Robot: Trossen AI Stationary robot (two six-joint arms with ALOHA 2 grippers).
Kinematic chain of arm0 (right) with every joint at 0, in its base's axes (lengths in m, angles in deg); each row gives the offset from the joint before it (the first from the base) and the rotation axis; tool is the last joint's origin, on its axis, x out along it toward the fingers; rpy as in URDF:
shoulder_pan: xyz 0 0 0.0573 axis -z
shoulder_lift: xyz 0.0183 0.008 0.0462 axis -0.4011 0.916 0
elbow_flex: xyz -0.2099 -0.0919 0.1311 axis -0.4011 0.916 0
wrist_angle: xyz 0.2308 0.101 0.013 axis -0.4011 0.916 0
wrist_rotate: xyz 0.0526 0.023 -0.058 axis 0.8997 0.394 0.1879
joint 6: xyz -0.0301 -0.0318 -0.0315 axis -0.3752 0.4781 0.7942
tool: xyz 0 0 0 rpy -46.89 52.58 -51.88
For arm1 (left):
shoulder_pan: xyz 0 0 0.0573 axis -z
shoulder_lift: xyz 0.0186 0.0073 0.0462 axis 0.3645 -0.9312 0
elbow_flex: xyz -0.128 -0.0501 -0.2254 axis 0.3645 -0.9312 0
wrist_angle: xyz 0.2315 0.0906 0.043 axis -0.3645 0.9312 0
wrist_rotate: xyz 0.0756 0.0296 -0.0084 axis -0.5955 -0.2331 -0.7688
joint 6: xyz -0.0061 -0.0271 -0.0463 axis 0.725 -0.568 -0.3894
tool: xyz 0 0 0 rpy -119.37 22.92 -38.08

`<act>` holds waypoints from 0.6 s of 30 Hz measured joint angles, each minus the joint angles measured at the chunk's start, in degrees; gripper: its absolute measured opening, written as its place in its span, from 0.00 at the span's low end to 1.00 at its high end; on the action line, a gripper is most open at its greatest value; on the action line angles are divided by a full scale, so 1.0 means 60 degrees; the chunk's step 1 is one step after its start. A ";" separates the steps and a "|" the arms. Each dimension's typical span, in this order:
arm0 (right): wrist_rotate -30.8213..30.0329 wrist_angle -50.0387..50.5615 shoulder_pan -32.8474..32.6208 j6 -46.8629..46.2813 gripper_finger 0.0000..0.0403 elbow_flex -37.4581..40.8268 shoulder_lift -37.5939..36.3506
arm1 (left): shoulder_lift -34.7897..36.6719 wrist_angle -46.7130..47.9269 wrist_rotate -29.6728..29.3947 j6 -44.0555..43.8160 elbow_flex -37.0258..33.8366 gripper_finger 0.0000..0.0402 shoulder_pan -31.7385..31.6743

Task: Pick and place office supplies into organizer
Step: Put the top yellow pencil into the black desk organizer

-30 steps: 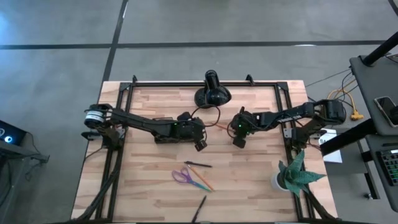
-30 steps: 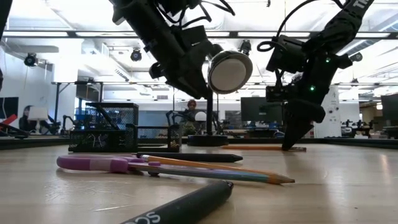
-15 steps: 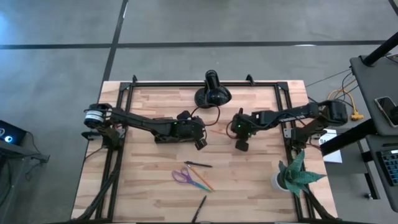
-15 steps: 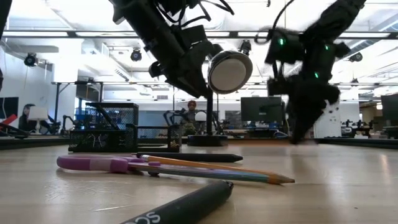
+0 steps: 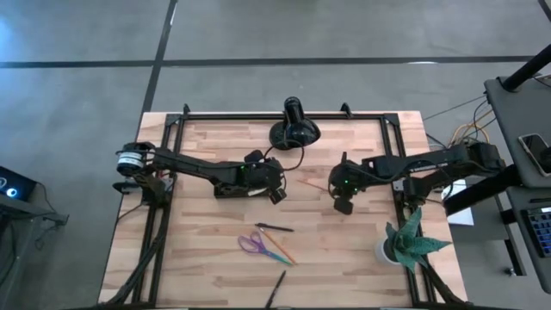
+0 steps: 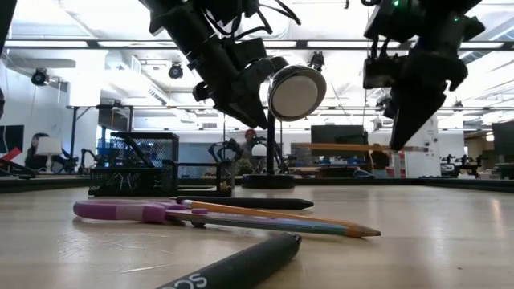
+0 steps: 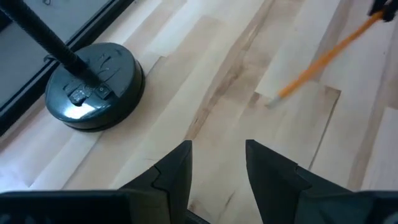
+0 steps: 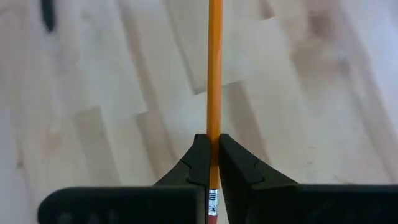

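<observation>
My right gripper is shut on an orange pencil and hangs above the table's middle right. My left gripper hovers open near the table's centre, beside the lamp base, with nothing between its fingers. The black mesh organizer stands on the table farther back on the left in the low view. Purple-handled scissors, a second pencil, a black pen and a black marker lie flat near the front. My right gripper pinches the orange pencil between its two fingers close to the eraser end. The fingers slant down from above and lie across the pencil. The pencil is lifted clear of the table and level, its long free end reaching toward the left arm.
A black lamp stands at the far middle, its round head close to my left arm. A green plant in a white pot sits at the front right corner. Bare wood lies between the two grippers.
My right gripper has risen and drawn back toward the table's right and near edges. The orange pencil, which lay on the table, has come up with it and now hangs level, clear of the wood.
</observation>
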 joint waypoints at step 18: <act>0.1498 -0.0296 -0.0457 -0.1126 0.03 -0.2293 0.0892 | 0.2609 0.2340 -0.0290 -0.1025 -0.0081 0.33 -0.0064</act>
